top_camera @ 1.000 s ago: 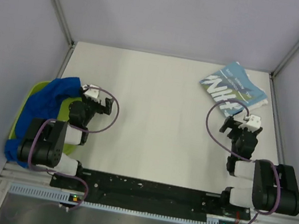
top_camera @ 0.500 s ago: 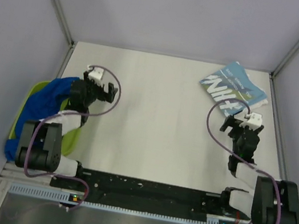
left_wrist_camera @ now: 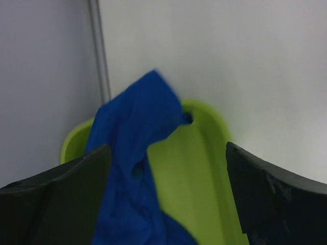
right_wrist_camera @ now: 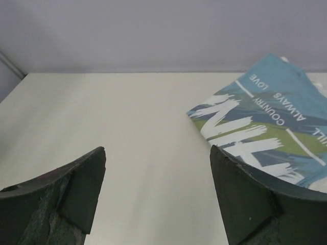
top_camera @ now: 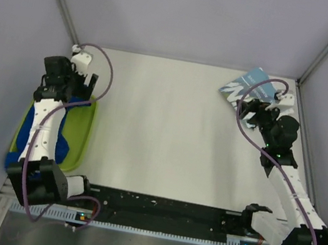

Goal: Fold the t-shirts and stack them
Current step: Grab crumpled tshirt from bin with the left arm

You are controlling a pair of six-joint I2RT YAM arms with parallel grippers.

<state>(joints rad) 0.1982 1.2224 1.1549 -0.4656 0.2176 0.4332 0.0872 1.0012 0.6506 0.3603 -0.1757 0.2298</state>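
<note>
Our left gripper (left_wrist_camera: pixel 167 153) and right gripper (right_wrist_camera: pixel 157 153) gape wide, empty; the royal blue t-shirt (left_wrist_camera: pixel 130 153), limp and light, we would pinch at its raised fold.

You've got the tub (top_camera: pixel 84 134) on the left edge of the table (top_camera: pixel 168 136), with the bunched t-shirt (left_wrist_camera: pixel 130 153) in it, spilling over the near-left rim. The flat t-shirt (right_wrist_camera: pixel 265 122) lies in the far right corner, well apart. Your left gripper (left_wrist_camera: pixel 166 153) hangs over the tub's far end, and your right gripper (right_wrist_camera: pixel 157 150) is at the flat t-shirt's near edge.
</note>
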